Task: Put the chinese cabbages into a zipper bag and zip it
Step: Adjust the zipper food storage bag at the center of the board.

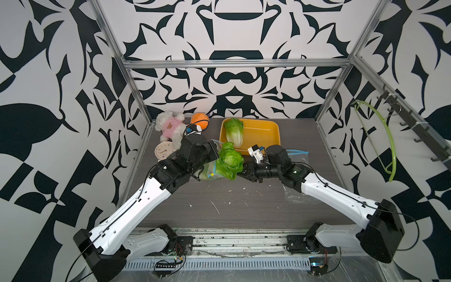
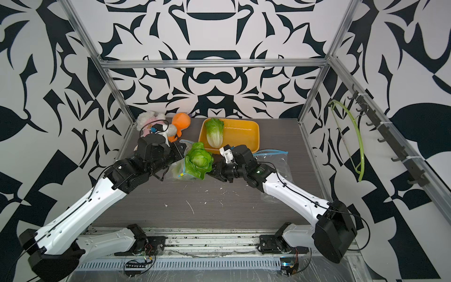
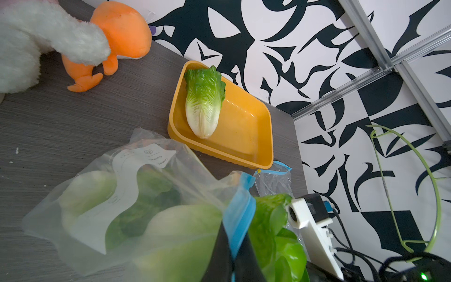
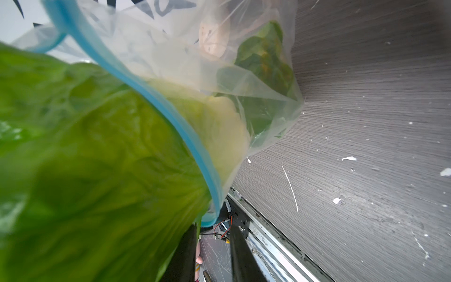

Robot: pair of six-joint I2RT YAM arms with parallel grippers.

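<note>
The left pincer is clamped on the blue zip rim of the zipper bag, holding its mouth up at the middle of both top views. The right pincer has its jaws apart with nothing between them, right beside the leafy head there. The first cabbage lies deep in the bag, and the second cabbage sits halfway in, green top poking out of the mouth. The third cabbage lies in the yellow tray, upper middle of the frame. I'd call it about half done: seat the second, fetch the third, then zip.
</note>
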